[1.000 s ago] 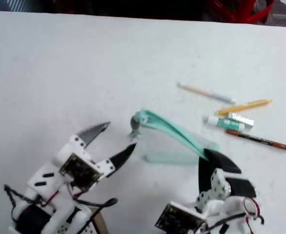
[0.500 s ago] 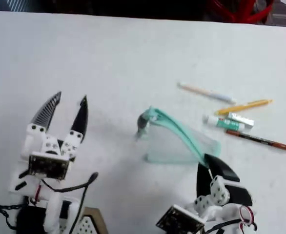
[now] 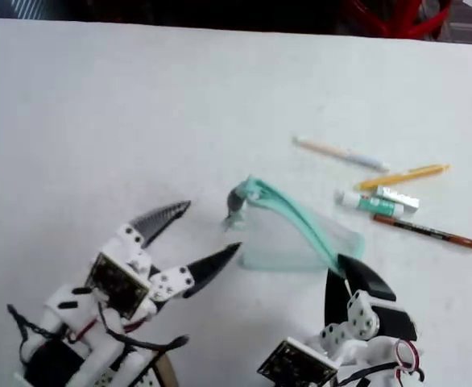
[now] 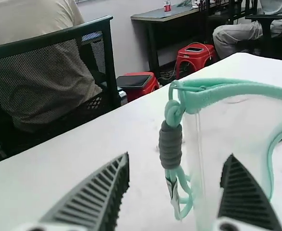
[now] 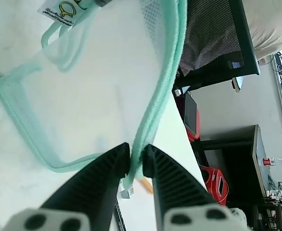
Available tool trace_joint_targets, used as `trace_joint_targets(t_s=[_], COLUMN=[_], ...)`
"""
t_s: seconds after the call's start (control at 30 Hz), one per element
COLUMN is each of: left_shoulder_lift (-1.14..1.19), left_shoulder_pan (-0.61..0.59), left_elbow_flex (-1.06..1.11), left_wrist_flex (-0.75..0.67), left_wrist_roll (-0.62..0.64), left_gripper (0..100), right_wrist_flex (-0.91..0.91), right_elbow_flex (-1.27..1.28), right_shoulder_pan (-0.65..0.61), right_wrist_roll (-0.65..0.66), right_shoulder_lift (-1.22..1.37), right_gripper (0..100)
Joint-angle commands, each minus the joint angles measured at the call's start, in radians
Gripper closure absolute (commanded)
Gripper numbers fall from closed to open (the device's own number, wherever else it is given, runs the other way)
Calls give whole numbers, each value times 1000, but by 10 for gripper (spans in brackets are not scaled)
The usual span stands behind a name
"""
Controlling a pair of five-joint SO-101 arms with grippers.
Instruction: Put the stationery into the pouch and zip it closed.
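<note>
Tension matters: right gripper (image 5: 136, 155) clamps the pouch (image 3: 288, 238) rim; the spread left gripper (image 3: 214, 226) should close squarely on the pouch's zipper pull (image 4: 171, 144).

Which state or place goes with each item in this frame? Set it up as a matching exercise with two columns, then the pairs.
Things:
1. left gripper
2. right gripper
3. brown pen
4. zipper pull

States or places:
A. shut on the pouch's green edge
B. lying loose on the table
C. open and empty
D. grey, hanging at the pouch's end

Pairs: 1-C, 2-A, 3-B, 4-D
</note>
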Motion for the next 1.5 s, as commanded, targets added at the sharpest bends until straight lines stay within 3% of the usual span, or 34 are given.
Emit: trace_joint_targets(t_s=[0.0, 0.17, 0.27, 0.6, 1.0, 1.1, 1.27, 1.47], left_shoulder_lift=[4, 2, 2, 4, 5, 7, 87, 363], left_shoulder_pan=[22, 4, -15, 81, 25, -30, -21, 5], left_elbow_flex=[48, 41, 41, 164, 235, 196, -37, -38], left_wrist_flex=[-132, -153, -127, -210, -348, -333, -87, -221], left_wrist_roll=[0, -160, -187, -184, -172, -61, -2, -5], left_gripper=[743, 811, 844, 813, 808, 806, 804, 772], right_wrist_flex=[22, 22, 22, 22, 22, 22, 22, 22], right_elbow_flex=[63, 63, 63, 63, 63, 63, 63, 63], right_shoulder_pan=[-1, 5, 5, 5, 4, 4, -1, 2], right_wrist_roll=[-9, -9, -8, -9, -9, -9, -9, -9], right_shoulder_lift=[4, 4, 4, 4, 4, 4, 4, 4], right_gripper=[981, 981, 981, 981, 981, 981, 981, 981])
